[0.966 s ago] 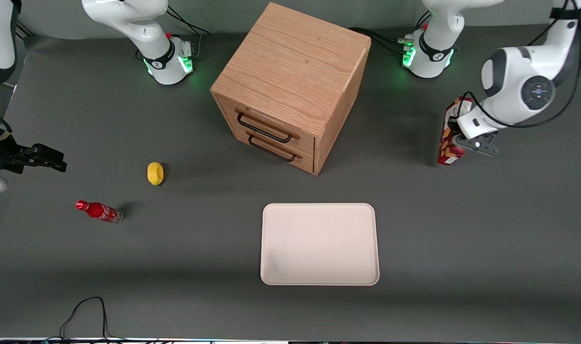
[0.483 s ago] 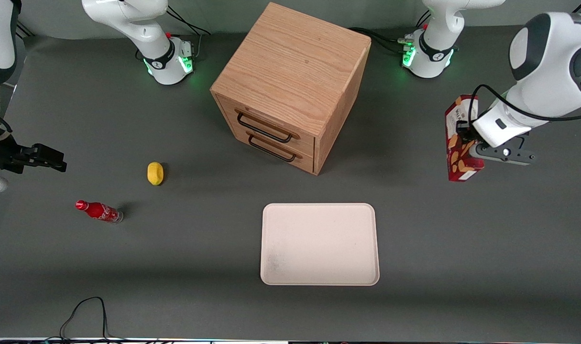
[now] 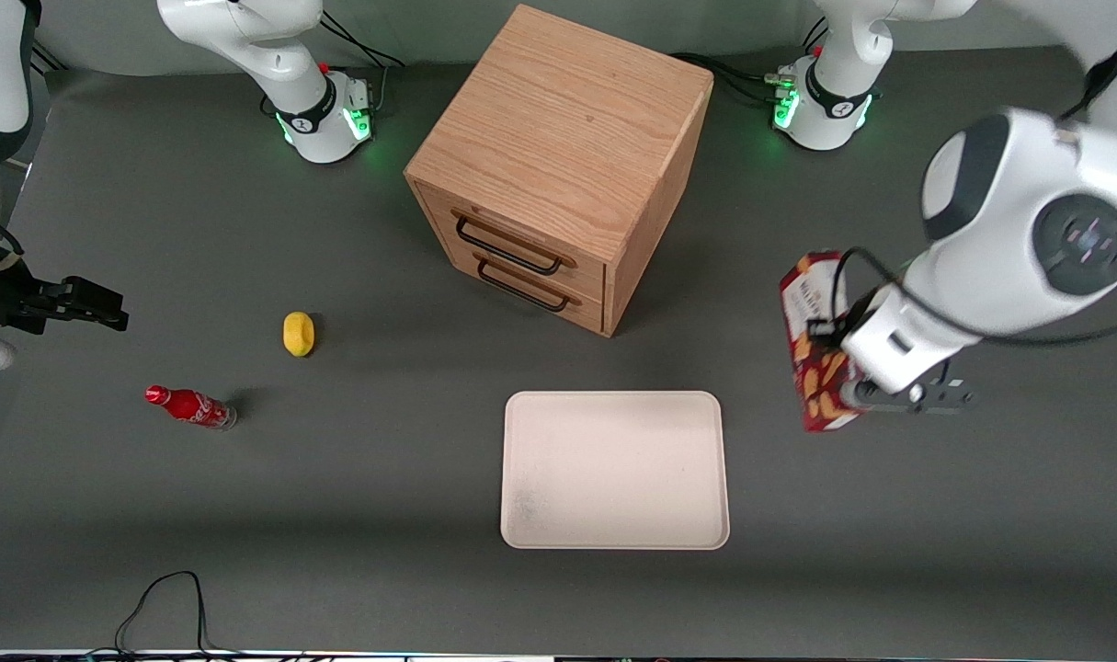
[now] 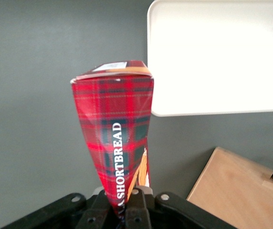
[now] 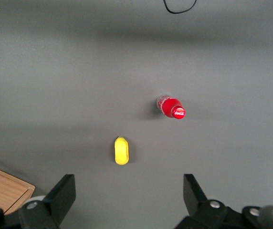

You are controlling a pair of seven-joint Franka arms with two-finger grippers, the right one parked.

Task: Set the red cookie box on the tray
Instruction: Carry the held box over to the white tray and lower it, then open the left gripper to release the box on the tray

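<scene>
The red cookie box (image 3: 814, 342), a slim dark red plaid carton with cookie pictures, hangs in the air in my left gripper (image 3: 854, 391), which is shut on its end. In the left wrist view the box (image 4: 115, 133) points away from the gripper (image 4: 126, 210), with the word SHORTBREAD on its side. The pale cream tray (image 3: 615, 469) lies flat on the grey table, nearer to the front camera than the cabinet. The box is lifted beside the tray, toward the working arm's end, not over it. The tray (image 4: 217, 57) also shows in the left wrist view.
A wooden two-drawer cabinet (image 3: 558, 165) stands farther from the front camera than the tray. A yellow lemon-like object (image 3: 298, 333) and a small red soda bottle (image 3: 190, 406) lie toward the parked arm's end. A black cable (image 3: 167, 602) lies near the front edge.
My left gripper has carried the cookie box up off the table, nearer to the front camera and toward the tray. Nothing else has moved.
</scene>
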